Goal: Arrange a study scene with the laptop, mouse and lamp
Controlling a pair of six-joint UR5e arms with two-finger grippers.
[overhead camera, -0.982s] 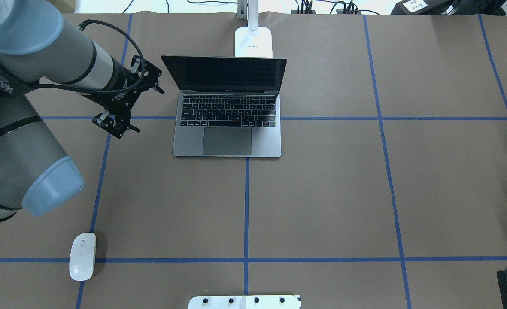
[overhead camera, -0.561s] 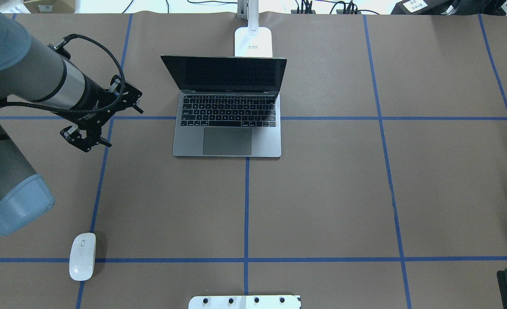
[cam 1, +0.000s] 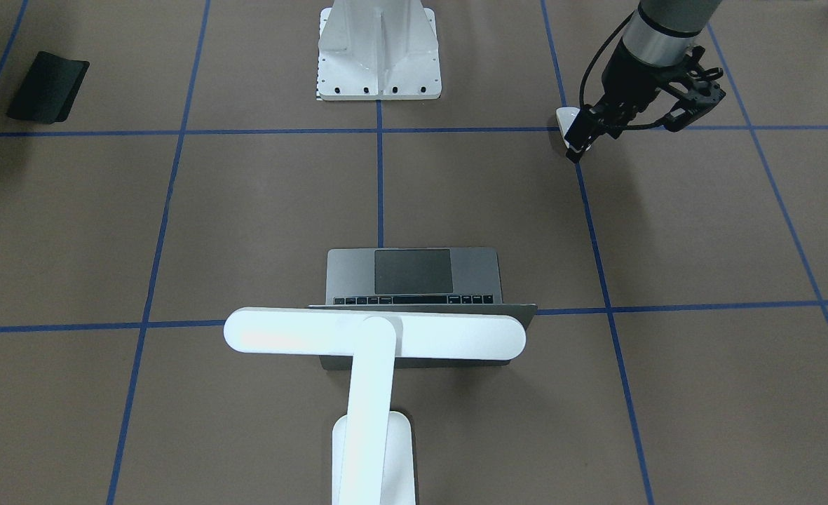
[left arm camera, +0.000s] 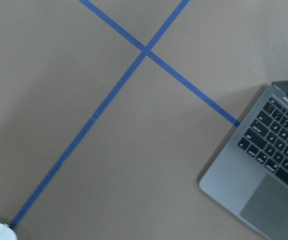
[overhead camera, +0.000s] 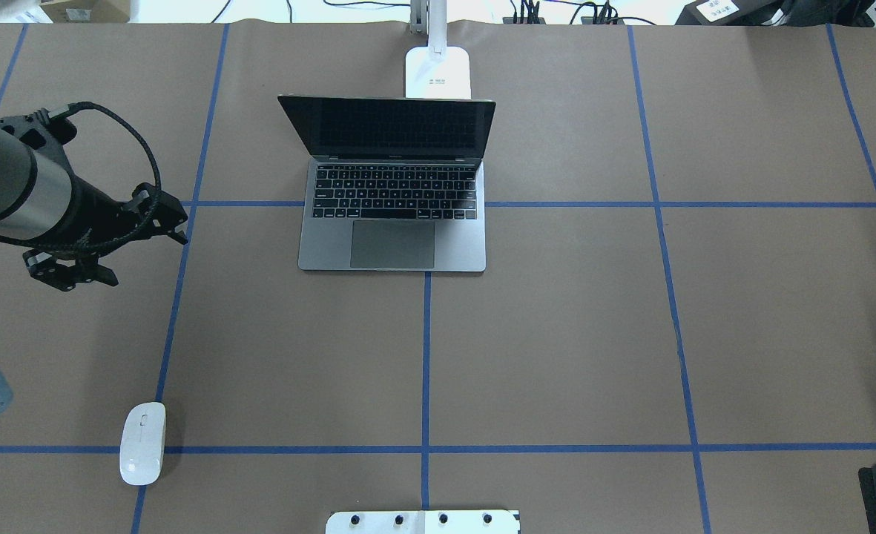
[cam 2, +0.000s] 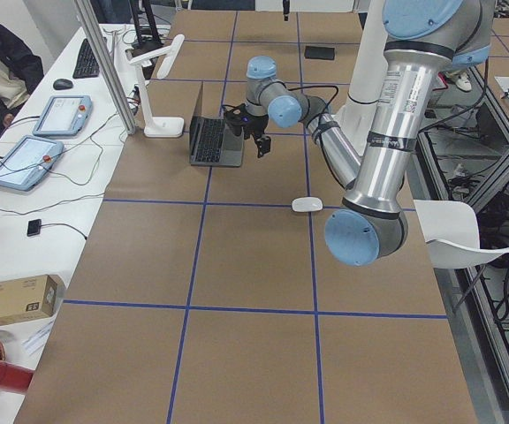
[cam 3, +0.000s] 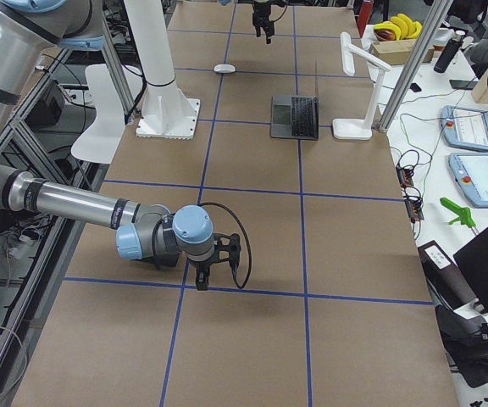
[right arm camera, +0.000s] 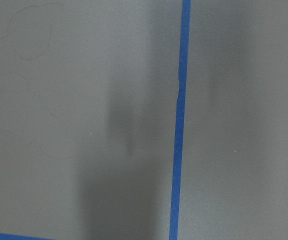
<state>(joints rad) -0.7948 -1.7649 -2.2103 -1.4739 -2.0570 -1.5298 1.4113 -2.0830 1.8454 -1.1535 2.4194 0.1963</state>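
Observation:
The dark-grey laptop (overhead camera: pixel 393 245) stands open at the table's far middle, screen up, with the white lamp (cam 1: pixel 375 335) behind it and the lamp's bar over the lid. Near the front left, on a blue tape line, lies the white mouse (overhead camera: pixel 142 443), half hidden behind the arm in the front-facing view (cam 1: pixel 563 118). My left gripper (overhead camera: pixel 147 259) hovers open and empty, left of the laptop and well above the mouse. Only the exterior right view shows my right gripper (cam 3: pixel 210 275), low over bare table; it is open.
A white bolted pedestal (cam 1: pixel 378 49) stands at the robot's side of the table. A black pad (cam 1: pixel 48 86) lies at the near right corner. Blue tape lines (overhead camera: pixel 426 356) grid the brown table. A side bench holds tablets (cam 2: pixel 25 159) and cables.
My left arm has drawn back from beside the laptop, leftward and slightly toward the robot. Its gripper stays open. Laptop, mouse and lamp have not moved.

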